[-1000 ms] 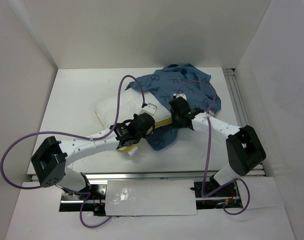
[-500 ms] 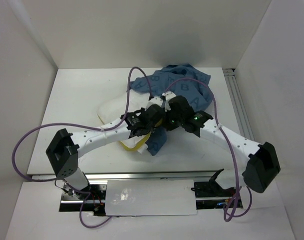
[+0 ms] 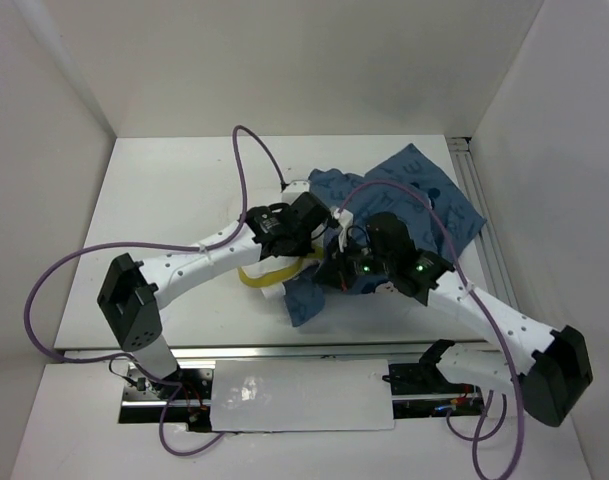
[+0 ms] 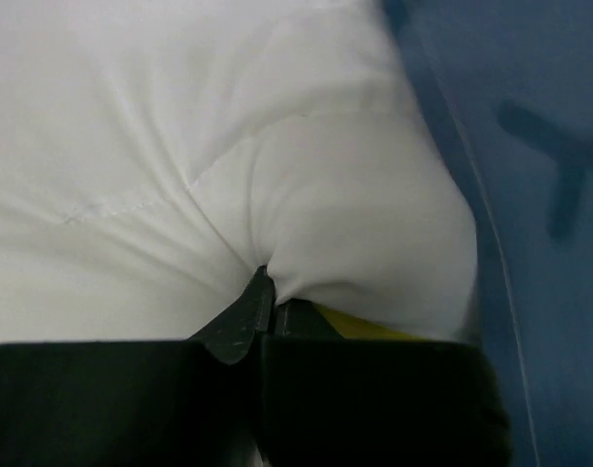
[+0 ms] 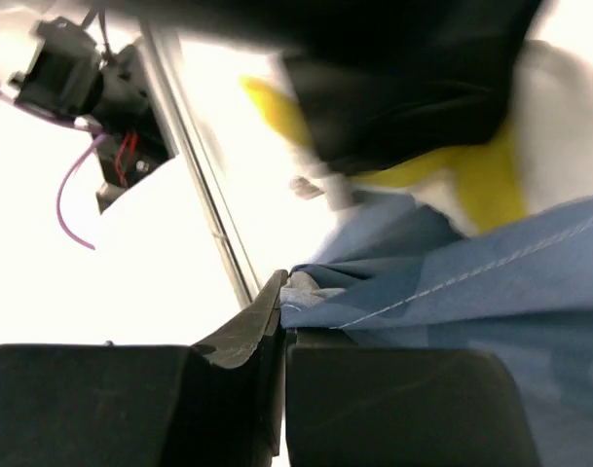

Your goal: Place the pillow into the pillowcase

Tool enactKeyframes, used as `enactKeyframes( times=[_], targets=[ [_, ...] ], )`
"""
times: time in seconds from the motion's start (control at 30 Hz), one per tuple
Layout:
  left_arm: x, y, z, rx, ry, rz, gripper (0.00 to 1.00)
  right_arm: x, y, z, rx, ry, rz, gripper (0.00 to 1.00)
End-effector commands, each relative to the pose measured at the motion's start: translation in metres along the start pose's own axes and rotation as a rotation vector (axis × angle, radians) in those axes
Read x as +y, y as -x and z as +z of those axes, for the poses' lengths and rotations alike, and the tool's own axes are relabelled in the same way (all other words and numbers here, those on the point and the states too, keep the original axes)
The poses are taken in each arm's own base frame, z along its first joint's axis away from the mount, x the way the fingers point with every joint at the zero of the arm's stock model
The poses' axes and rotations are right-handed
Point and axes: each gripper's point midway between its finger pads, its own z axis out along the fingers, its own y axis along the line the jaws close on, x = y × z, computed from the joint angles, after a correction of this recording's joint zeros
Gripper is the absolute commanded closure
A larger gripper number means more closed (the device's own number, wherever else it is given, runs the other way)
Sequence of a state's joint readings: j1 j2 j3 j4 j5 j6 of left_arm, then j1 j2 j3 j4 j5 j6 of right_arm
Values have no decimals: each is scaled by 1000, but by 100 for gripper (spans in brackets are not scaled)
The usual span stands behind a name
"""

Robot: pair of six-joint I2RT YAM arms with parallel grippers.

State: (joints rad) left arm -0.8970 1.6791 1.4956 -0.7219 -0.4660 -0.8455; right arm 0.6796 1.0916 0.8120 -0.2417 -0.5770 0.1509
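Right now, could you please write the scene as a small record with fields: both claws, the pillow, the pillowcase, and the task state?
left claw: shut on a fold of the pillow, beside its yellow trim
right claw: shut on the stitched edge of the pillowcase
pillow: white, bunched at the grip, blue cloth along one side
pillowcase: blue, crumpled on the table
task state: pillow not fully inside; some yellow trim shows uncovered

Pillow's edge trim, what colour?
Yellow. The trim of the pillow shows best in the right wrist view.
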Motion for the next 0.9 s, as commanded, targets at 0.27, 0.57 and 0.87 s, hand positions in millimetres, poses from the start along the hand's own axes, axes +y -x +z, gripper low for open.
enactKeyframes(
  times=[0.27,0.57,0.87],
  targets=[
    [12,-21,35,70,-43,-186,97,36,24,-12,-115,52,-214,66],
    [41,-32,-7,86,-60,-96,10,-13,55,-42,-192,-336,-120,5],
    [70,23,-17,-11,-27,-123,0,-111,108,-72,-299,-944,117,9]
  ],
)
